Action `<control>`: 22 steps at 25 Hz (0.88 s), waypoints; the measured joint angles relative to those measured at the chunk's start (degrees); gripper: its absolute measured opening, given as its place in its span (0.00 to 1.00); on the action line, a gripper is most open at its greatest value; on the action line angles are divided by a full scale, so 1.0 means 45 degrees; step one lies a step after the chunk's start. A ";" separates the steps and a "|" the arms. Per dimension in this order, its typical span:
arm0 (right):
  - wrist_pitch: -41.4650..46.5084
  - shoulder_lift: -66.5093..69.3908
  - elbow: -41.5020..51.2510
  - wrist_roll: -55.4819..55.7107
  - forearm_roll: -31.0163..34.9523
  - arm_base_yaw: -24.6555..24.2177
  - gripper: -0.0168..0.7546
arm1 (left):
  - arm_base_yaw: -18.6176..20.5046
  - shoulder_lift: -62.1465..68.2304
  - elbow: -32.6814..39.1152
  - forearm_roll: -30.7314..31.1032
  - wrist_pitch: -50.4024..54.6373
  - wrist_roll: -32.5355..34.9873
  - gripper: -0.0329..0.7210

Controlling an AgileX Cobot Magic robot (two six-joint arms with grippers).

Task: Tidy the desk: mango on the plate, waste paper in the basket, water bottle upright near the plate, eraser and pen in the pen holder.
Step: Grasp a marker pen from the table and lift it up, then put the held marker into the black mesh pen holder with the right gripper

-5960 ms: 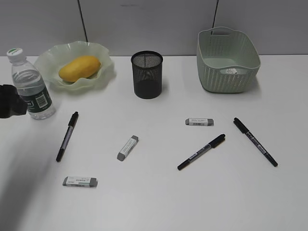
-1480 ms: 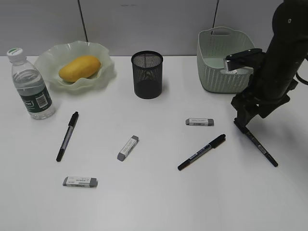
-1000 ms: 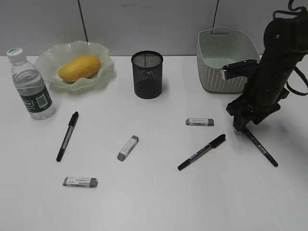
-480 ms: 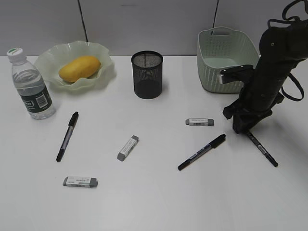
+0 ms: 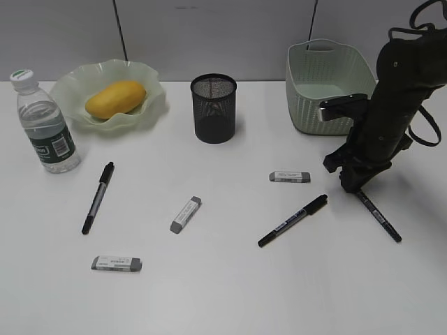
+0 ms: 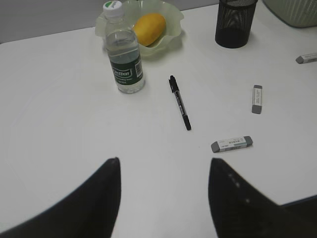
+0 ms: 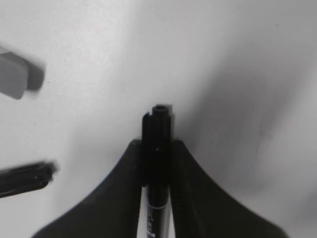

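Right wrist view shows the right tool (image 7: 157, 148) pinched on the cap end of a pen (image 7: 157, 163) lying on the desk (image 5: 223, 293). It should lift straight, then carry toward the pen holder (image 5: 213, 108), far off beyond the eraser (image 5: 290, 176).
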 joint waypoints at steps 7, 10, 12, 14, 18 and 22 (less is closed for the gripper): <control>0.0405 -0.0612 0.0000 0.0000 0.0261 0.0030 0.21 | 0.0000 0.0000 0.0000 0.0000 0.0000 0.0000 0.61; 0.0602 -0.1351 0.0000 0.0000 0.0553 0.0175 0.21 | 0.0000 0.0000 0.0000 0.0000 0.0000 0.0000 0.61; 0.0591 -0.1915 0.0000 0.0000 0.0691 0.0368 0.21 | 0.0000 0.0000 0.0000 0.0000 0.0000 0.0000 0.61; 0.0411 -0.2591 -0.0007 0.0000 0.0862 0.0605 0.21 | 0.0000 0.0000 0.0000 0.0000 0.0000 0.0000 0.61; -0.0991 -0.3767 -0.0095 0.0000 0.1291 0.1211 0.21 | 0.0000 0.0000 0.0000 0.0000 0.0000 0.0000 0.61; -0.2608 -0.4224 -0.0627 0.0000 0.1783 0.1963 0.21 | 0.0000 0.0000 0.0000 0.0000 0.0000 0.0000 0.61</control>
